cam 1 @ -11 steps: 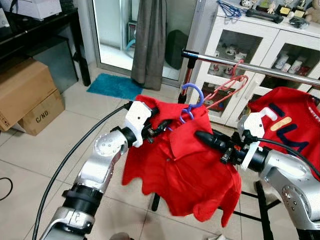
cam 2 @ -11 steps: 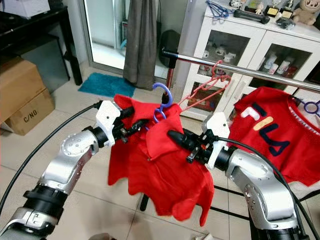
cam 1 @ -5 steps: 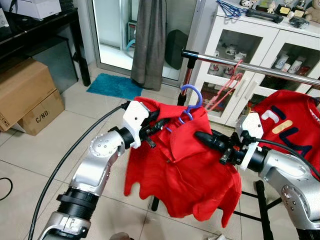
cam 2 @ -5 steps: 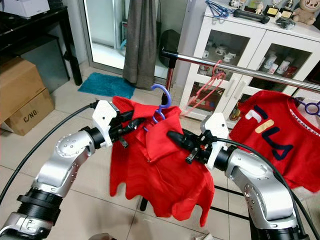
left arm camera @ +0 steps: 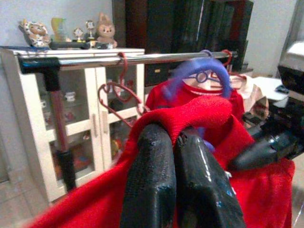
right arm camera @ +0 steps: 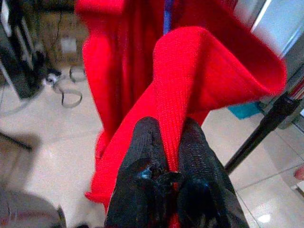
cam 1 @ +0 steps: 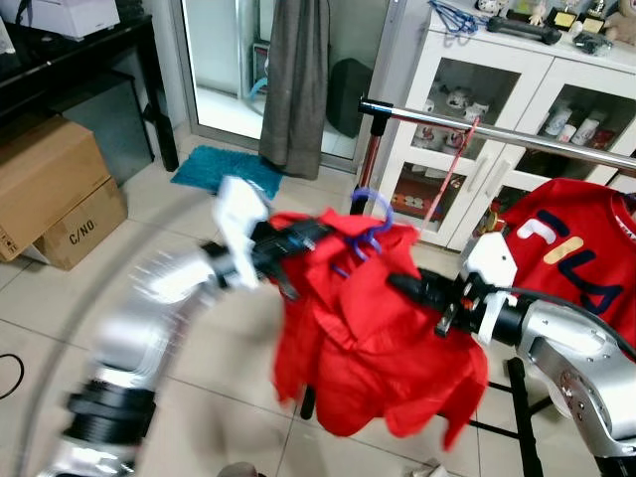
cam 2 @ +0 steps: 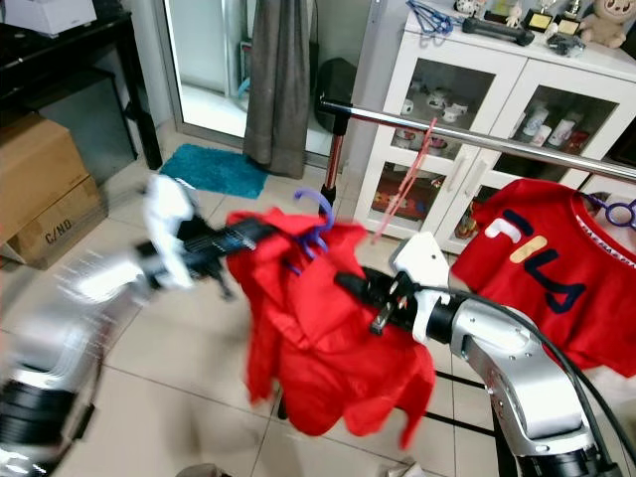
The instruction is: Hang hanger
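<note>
Now we are holding the red shirt (cam 1: 373, 328) on its purple hanger (cam 1: 366, 217) below the rail (cam 1: 497, 134); left gripper (cam 1: 298, 238) and right gripper (cam 1: 412, 288) reaching inward, jaws pinching fabric.

You are looking at a red knit shirt (cam 1: 373, 338) hanging on a purple plastic hanger (cam 1: 364, 221), held up below a horizontal silver metal rail (cam 1: 477, 129). The left gripper (cam 1: 298, 238), at nine o'clock of the hanger and blurred, is pinching the shirt's shoulder. The right gripper (cam 1: 412, 288), at four o'clock of the hanger, is gripping the other shoulder. A second red shirt with navy letters (cam 1: 576, 263) is hanging at three o'clock.
</note>
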Controlling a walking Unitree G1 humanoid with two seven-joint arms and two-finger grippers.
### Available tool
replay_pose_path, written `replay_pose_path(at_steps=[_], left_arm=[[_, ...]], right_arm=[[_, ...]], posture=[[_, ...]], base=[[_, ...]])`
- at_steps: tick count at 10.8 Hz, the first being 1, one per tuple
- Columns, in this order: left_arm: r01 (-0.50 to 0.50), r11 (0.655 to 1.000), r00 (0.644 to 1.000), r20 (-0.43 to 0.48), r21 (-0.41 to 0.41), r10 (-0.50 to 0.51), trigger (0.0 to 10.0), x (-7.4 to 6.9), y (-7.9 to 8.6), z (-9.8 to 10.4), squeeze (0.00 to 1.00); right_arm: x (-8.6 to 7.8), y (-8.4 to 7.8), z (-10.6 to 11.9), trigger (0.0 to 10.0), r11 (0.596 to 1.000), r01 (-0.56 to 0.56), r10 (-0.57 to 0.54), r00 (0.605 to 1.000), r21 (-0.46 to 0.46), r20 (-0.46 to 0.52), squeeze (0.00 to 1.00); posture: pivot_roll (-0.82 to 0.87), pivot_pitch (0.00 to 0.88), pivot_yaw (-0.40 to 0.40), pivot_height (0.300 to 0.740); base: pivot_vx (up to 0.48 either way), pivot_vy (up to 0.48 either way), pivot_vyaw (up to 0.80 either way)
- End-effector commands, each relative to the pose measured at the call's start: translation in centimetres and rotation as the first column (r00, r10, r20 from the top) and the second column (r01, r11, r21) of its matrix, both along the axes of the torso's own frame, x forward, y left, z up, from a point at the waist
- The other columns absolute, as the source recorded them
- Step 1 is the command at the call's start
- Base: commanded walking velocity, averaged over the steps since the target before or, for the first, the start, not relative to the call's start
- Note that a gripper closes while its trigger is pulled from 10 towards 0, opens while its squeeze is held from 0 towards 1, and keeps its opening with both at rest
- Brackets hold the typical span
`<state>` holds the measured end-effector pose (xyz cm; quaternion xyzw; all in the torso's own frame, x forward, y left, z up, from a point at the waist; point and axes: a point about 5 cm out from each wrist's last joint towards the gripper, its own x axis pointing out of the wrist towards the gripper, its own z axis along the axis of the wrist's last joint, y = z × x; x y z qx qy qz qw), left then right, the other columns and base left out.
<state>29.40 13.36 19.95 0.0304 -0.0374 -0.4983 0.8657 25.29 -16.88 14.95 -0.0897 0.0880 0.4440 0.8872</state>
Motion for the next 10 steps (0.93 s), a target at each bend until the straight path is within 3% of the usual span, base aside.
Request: replay_pose_path(at_steps=[1, 3, 4, 5, 6, 7, 8, 9, 10], left_arm=[[-0.013, 1.0, 0.998, 0.069, 0.005, 0.012, 0.0, 0.5, 1.1, 2.3, 0.0], [-0.145, 0.94, 0.986, 0.129, 0.309, 0.109, 0.0, 1.7, 5.8, 2.6, 0.0], [-0.18, 0.876, 0.982, 0.128, 0.448, 0.137, 0.0, 1.8, 8.5, 2.4, 0.0], [-0.217, 0.815, 0.976, 0.129, 0.537, 0.175, 0.0, 1.9, 11.0, 2.5, 0.0], [-0.311, 0.758, 0.95, 0.184, 0.573, 0.25, 0.0, 2.6, 12.6, 2.7, 0.0], [-0.454, 0.698, 0.89, 0.261, 0.553, 0.372, 0.0, 3.8, 14.3, 2.8, 0.0], [-0.538, 0.69, 0.842, 0.266, 0.484, 0.47, 0.0, 4.6, 15.2, 2.6, 0.0], [-0.657, 0.637, 0.751, 0.274, 0.404, 0.601, 0.0, 5.3, 16.5, 2.0, 0.0], [-0.707, 0.595, 0.702, 0.276, 0.383, 0.656, 0.0, 5.6, 17.5, 1.6, 0.0]], right_arm=[[-0.2, -0.3, 0.0, 10.0, 1.0, -0.017, 0.018, 1.0, -0.025, 0.01, 0.0], [-1.0, -0.7, 1.0, 10.0, 0.995, -0.092, 0.091, 0.995, 0.028, 0.033, 0.0], [-1.5, -1.4, 1.4, 10.0, 0.99, -0.135, 0.134, 0.991, 0.031, 0.029, 0.0], [-1.8, -2.3, 1.9, 10.0, 0.985, -0.168, 0.167, 0.985, 0.036, 0.033, 0.0], [-2.2, -2.7, 2.5, 10.0, 0.975, -0.212, 0.211, 0.977, 0.063, 0.028, 0.0], [-3.1, -2.5, 3.2, 10.0, 0.948, -0.295, 0.296, 0.955, 0.119, 0.013, 0.0], [-3.3, -2.4, 3.8, 10.0, 0.926, -0.328, 0.331, 0.943, 0.186, 0.013, 0.0], [-3.6, -2.3, 4.3, 10.0, 0.902, -0.359, 0.368, 0.93, 0.238, 0.008, 0.0], [-3.8, -2.4, 4.2, 10.0, 0.899, -0.37, 0.385, 0.923, 0.234, -0.019, 0.0]], posture=[[0.14, 0.0, -0.099, 0.74], [0.14, 0.0, -0.099, 0.74], [0.15, 0.0, -0.099, 0.74], [0.15, 0.0, -0.101, 0.74], [0.15, 0.0, -0.104, 0.74], [0.15, 0.0, -0.108, 0.74], [0.16, 0.0, -0.11, 0.74], [0.15, 0.0, -0.11, 0.74], [0.15, 0.0, -0.111, 0.74]], base=[[0.0, 0.0, 0.0], [0.0, 0.0, 0.0], [0.0, 0.0, 0.0], [0.0, 0.0, 0.0], [0.0, 0.0, 0.0], [0.0, 0.0, 0.0], [0.0, 0.0, 0.0], [0.0, 0.0, 0.0], [0.0, 0.0, 0.0]])
